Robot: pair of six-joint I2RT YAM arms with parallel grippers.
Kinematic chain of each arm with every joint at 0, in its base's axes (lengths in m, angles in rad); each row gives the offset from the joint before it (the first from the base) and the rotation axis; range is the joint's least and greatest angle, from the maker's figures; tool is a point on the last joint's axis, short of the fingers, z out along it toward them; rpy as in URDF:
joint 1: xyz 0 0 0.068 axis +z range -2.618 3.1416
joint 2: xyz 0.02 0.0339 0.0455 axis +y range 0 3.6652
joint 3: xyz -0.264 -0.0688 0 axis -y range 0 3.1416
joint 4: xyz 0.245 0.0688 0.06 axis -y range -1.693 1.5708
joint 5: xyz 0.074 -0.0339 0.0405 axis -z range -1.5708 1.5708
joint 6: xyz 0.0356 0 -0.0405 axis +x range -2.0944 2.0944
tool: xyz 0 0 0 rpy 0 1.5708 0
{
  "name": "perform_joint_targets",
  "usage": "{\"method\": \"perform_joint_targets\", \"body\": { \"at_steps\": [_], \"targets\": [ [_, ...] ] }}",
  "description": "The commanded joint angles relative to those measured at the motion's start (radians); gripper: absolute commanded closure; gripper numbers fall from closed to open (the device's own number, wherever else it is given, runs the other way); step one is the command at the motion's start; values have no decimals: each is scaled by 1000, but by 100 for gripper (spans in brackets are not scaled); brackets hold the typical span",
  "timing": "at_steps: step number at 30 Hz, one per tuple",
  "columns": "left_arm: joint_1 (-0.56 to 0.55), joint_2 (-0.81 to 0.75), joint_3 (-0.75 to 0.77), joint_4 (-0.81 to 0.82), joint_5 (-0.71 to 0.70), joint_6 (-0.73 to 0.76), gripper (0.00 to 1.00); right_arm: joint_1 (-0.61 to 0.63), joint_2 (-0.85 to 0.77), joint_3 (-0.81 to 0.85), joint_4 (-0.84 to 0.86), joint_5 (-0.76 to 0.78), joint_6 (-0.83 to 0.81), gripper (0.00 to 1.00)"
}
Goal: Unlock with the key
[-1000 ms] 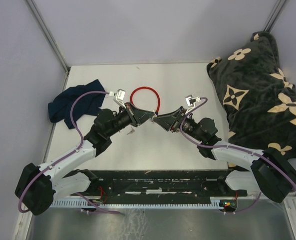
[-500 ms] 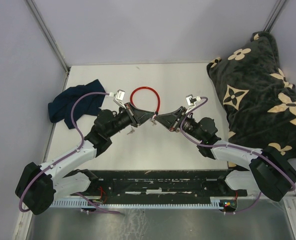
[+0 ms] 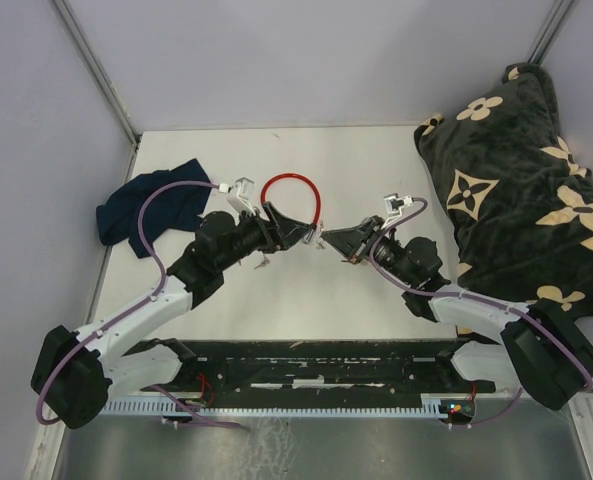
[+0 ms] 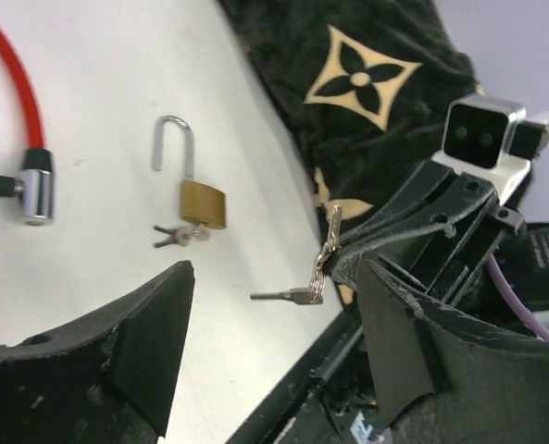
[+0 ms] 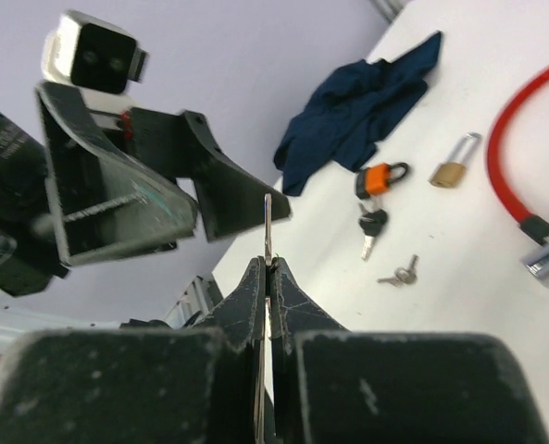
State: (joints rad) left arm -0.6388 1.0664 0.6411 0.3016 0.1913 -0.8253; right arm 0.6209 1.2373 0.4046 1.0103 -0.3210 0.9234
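Note:
My right gripper (image 5: 268,265) is shut on a small silver key (image 5: 268,222) that sticks up from its tips. In the left wrist view the key ring (image 4: 328,248) hangs from those black fingers, with a second key (image 4: 288,296) dangling sideways. My left gripper (image 4: 276,273) stands open, its fingers either side of that dangling key without touching it. From above, the left gripper (image 3: 303,238) and the right gripper (image 3: 328,240) meet tip to tip over the table's middle. A brass padlock (image 4: 203,203) and an orange padlock (image 5: 382,178) lie on the table.
A red cable lock (image 3: 292,196) lies behind the grippers, its chrome end (image 4: 36,185) near the brass padlock. Loose small keys (image 5: 399,273) and a black-headed key (image 5: 371,222) lie by the padlocks. A blue cloth (image 3: 141,205) sits far left, a dark flowered blanket (image 3: 516,170) far right.
The right gripper has shut on the key and the left gripper has opened and let it go. The right arm has drawn back slightly to the right.

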Motion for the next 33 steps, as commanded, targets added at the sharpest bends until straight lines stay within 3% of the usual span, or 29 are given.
{"method": "perform_joint_targets", "body": {
  "at_steps": [1,9,15,24,33],
  "targets": [
    [4,51,154,-252,-104,195,21,-31,-61,-57,-26,45,-18,98],
    [4,378,469,-642,-124,476,19,-44,-167,-110,-188,103,-82,98],
    [4,609,685,-826,-169,624,19,-47,-242,-128,-282,128,-114,98],
    [-5,915,1003,-985,-222,781,24,-54,-269,-146,-320,135,-123,98],
    [-24,1130,1201,-1055,-207,832,28,-57,-305,-151,-371,134,-131,98]
  ]
}}
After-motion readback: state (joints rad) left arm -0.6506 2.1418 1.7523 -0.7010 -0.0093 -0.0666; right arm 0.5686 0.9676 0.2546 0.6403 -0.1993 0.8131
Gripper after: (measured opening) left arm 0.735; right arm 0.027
